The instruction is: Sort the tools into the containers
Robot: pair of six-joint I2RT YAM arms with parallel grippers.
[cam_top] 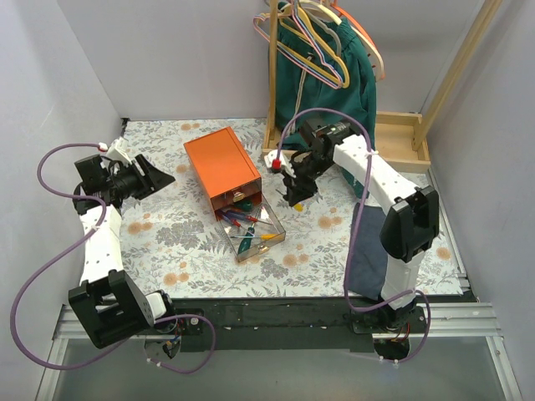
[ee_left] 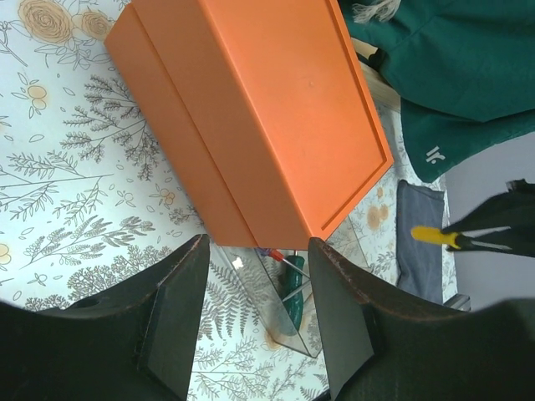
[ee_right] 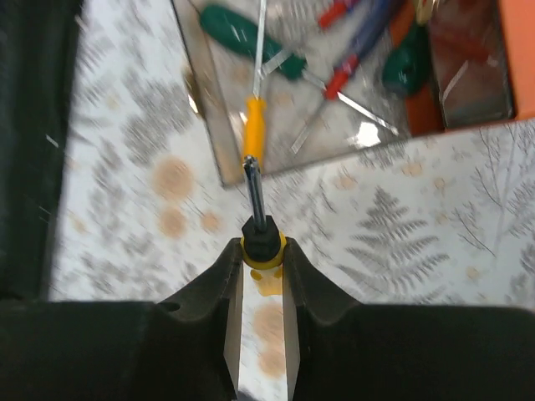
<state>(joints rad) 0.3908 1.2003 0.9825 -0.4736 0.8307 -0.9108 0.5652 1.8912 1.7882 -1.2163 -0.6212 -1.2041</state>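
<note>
Yellow-and-black screwdriver sits in my right tool, which is clamped on its handle, the fingers pressed against either side of it. The metal shaft sticks out ahead of the tool and points toward the clear drawer. From the overhead camera I see the right tool holding it in the air over the floral desk, just beside the drawer's right side and outside it.

The drawer is pulled out from the front of the orange cabinet and rests on the desk. Inside it I can make out a green-handled screwdriver, a yellow-handled screwdriver and a red-handled screwdriver, lying crossed over one another; the rest of the pile is too blurred for me to sort out.

My left tool has its fingers spread apart with nothing between them. It hangs to the left of the cabinet, a short way from it, and faces the cabinet's long side.

Behind the cabinet a green garment and coloured hangers hang from a wooden rack.
</note>
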